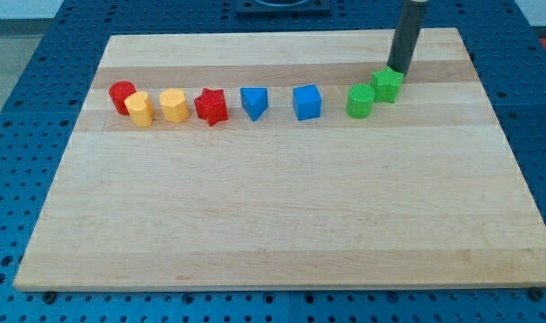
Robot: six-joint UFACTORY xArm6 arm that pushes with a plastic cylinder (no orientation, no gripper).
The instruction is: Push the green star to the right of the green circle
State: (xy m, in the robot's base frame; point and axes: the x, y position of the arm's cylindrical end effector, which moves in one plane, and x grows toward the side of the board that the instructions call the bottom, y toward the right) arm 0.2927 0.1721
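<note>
The green star lies near the view's top right of the wooden board. The green circle lies just left of and a little below it, touching or nearly touching it. My tip is right behind the star, at its upper right edge, in contact or nearly so. The dark rod rises from there toward the view's top.
A row of blocks runs leftward from the green pair: a blue cube, a blue triangular block, a red star, a yellow hexagon, a yellow rounded block and a red circle.
</note>
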